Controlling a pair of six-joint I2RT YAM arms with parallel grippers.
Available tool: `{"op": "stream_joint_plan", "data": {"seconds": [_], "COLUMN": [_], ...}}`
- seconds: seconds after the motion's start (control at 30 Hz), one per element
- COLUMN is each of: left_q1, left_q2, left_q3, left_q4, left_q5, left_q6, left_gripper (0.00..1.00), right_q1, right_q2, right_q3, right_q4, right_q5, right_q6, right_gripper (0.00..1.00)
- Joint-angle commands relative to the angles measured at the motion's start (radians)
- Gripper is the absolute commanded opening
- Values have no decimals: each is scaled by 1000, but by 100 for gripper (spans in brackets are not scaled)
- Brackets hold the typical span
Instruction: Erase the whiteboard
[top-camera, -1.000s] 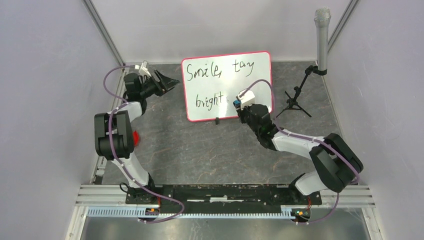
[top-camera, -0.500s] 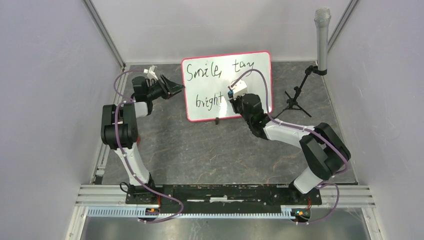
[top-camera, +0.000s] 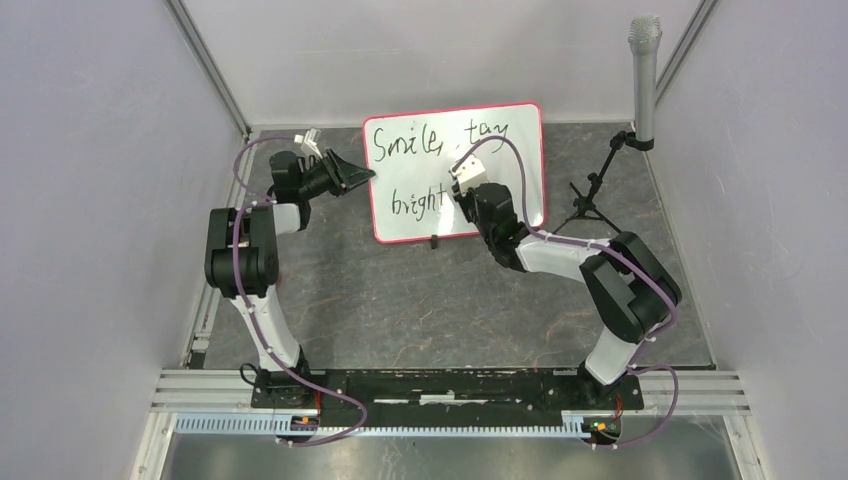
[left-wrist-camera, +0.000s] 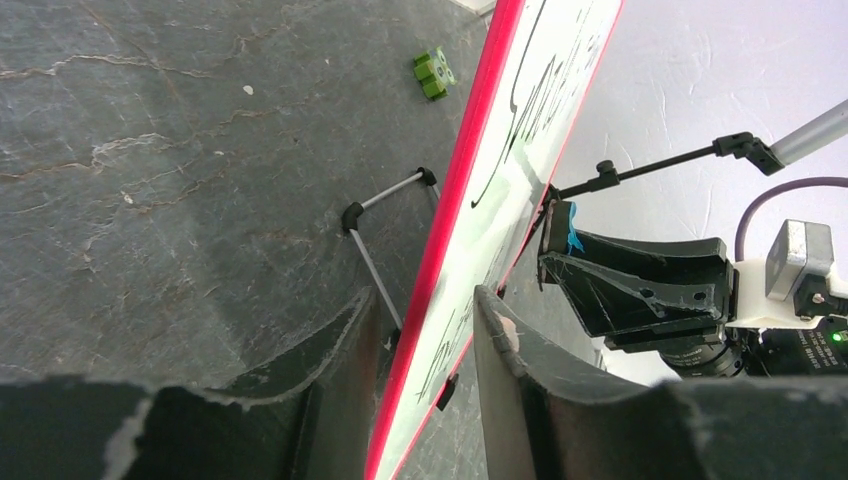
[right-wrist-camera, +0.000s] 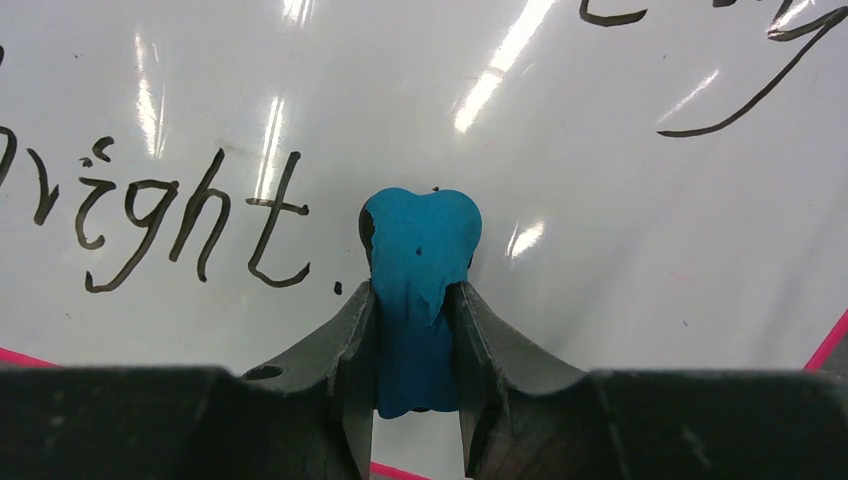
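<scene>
Right claw (right-wrist-camera: 415, 290) grips blue eraser (right-wrist-camera: 420, 235) on whiteboard (right-wrist-camera: 600, 200); left claw (left-wrist-camera: 425, 298) straddles its edge, grip unclear; grey table (top-camera: 400, 300).

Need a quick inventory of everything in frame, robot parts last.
whiteboard: 1, white with a pink-red frame, standing at rear centre of the table
writing: black, on the whiteboard
eraser: 1, blue, at the board's face, in the right gripper
microphone: 1, grey, rear right
tripod stand: 1, black, under the microphone
block: 1, small, green, on the table behind the board
table: 1, dark grey
left gripper: 1, black, jaws open either side of the board's edge
right gripper: 1, black, shut on the eraser
</scene>
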Motion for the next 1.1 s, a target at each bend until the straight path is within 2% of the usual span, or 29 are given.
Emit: {"op": "stream_joint_plan", "data": {"seconds": [0.0,0.33,0.7,0.87,1.07], "left_q1": [-11,-28,-31,-31,-31], "left_q2": [7,-5,-36,-43,-43], "left_q3": [39,56,52,51,53], "left_q4": [20,-83,-145,-162,-168], "left_q5": [12,-11,-52,-71,-76], "left_q6": [-6,61,117,129,135], "left_gripper": [44,31,18,14,11], "right_q1": [-3,35,221,209,126], "right_q2": [25,135,274,253,189], "right_q3": [16,10,101,103,22], "right_q4": [129,302,336,350,369], "right_q5": [39,40,26,148,159], "right_q6": [-42,-91,-104,-85,-59], "right_gripper": [0,0,0,0,0]}}
